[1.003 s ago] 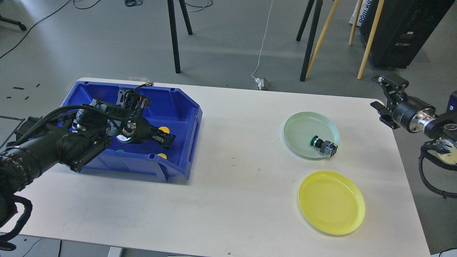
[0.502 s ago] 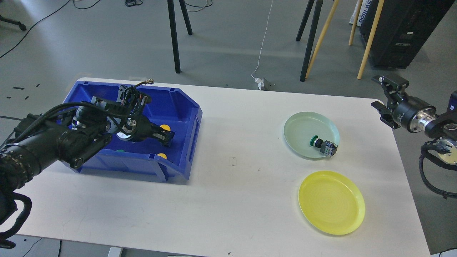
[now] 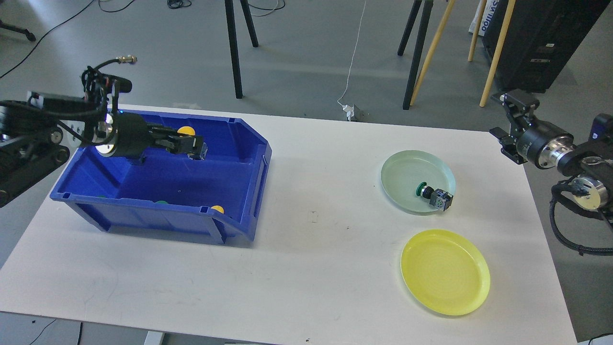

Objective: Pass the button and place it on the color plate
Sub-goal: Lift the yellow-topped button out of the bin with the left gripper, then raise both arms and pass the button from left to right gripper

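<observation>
My left gripper (image 3: 190, 143) is raised over the back of the blue bin (image 3: 242, 191) and is shut on a yellow button (image 3: 186, 130) with a grey body. Another yellow button (image 3: 218, 209) and a green one (image 3: 160, 202) lie at the bin's front wall. The pale green plate (image 3: 407, 167) holds a green button (image 3: 433, 194). The yellow plate (image 3: 445, 270) is empty. My right gripper (image 3: 508, 118) is open and empty, hovering off the table's far right edge, beyond the green plate.
The white table (image 3: 311, 258) bears the bin at the left and both plates at the right. Tripod legs (image 3: 233, 52) and wooden poles (image 3: 493, 62) stand on the floor behind the table.
My left gripper has risen out of the bin and drawn back to the left with a yellow button in it. My right gripper has shifted slightly left and up.
</observation>
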Robot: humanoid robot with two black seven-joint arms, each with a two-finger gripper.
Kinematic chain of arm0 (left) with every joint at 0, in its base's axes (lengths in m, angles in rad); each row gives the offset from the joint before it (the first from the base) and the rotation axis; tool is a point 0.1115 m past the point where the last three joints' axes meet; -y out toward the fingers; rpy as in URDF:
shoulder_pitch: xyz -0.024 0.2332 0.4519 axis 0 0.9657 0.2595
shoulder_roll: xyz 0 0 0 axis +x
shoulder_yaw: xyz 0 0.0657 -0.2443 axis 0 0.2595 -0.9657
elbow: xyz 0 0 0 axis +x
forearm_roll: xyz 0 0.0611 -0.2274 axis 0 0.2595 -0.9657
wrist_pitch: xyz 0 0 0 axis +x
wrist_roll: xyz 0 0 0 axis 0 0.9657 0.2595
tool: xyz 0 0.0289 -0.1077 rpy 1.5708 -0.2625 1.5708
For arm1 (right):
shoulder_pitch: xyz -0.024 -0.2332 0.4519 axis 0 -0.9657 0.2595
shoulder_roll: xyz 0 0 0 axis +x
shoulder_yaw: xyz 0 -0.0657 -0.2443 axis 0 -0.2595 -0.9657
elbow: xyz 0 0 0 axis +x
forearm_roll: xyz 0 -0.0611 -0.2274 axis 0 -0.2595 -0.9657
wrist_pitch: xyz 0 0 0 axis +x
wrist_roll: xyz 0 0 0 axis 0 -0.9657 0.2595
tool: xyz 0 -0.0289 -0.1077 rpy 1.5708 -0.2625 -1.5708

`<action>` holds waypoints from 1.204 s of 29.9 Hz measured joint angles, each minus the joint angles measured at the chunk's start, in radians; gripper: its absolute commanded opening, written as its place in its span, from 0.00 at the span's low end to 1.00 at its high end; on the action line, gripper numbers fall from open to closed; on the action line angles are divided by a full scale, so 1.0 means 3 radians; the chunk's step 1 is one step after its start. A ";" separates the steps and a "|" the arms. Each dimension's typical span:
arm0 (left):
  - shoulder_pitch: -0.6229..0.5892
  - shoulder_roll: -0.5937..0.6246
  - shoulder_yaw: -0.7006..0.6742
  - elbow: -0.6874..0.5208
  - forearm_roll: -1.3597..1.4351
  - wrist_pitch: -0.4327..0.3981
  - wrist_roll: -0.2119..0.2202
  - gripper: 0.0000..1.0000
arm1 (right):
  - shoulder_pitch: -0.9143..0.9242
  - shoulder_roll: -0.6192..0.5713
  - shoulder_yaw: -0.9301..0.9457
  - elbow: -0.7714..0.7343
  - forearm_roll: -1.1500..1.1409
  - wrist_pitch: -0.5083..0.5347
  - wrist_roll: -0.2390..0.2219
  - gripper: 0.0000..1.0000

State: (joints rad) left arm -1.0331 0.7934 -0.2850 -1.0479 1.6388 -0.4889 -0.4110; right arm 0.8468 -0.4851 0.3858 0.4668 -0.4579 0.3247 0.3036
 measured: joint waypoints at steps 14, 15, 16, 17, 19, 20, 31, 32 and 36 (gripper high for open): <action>-0.0316 -0.0667 -0.0605 0.0493 -0.2427 0.0002 0.0152 0.23 | 0.0278 0.0381 0.0346 0.0170 0.0018 -0.0089 0.0091 0.93; -0.0318 -0.0791 -0.0605 0.0559 -0.2556 0.0001 0.0175 0.23 | 0.0291 0.0387 0.0384 0.0236 0.0018 -0.0109 0.0091 0.93; -0.0320 -0.0904 -0.0604 0.0622 -0.2648 0.0001 0.0190 0.23 | 0.0298 0.0391 0.0422 0.0321 0.0018 -0.0136 0.0091 0.93; -0.0325 -0.1039 -0.0598 0.0701 -0.2733 0.0001 0.0205 0.23 | 0.0301 0.0393 0.0460 0.0419 0.0018 -0.0169 0.0089 0.93; -0.0347 -0.1298 -0.0594 0.0866 -0.2828 0.0001 0.0222 0.23 | 0.0309 0.0395 0.0524 0.0618 0.0018 -0.0225 0.0065 0.93; -0.0369 -0.1432 -0.0596 0.0976 -0.2854 0.0001 0.0226 0.23 | 0.0313 0.0396 0.0558 0.0713 0.0019 -0.0247 0.0050 0.93; -0.0606 -0.2276 -0.0616 0.1719 -0.2997 0.0001 0.0226 0.23 | 0.0357 0.0610 0.0699 0.1332 0.0395 -0.0286 -0.0191 0.93; -0.0607 -0.2293 -0.0612 0.1724 -0.2997 0.0001 0.0226 0.23 | 0.0357 0.0617 0.0699 0.1379 0.0456 -0.0293 -0.0209 0.93; -0.0612 -0.2324 -0.0598 0.1726 -0.2993 0.0001 0.0222 0.23 | 0.0376 0.0624 0.0704 0.1502 0.0606 -0.0321 -0.0229 0.93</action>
State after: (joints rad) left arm -1.2168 0.0961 -0.4643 -0.5301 0.7408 -0.4886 -0.3442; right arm 0.9595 -0.2979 0.5970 0.9173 -0.2760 0.2285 0.2348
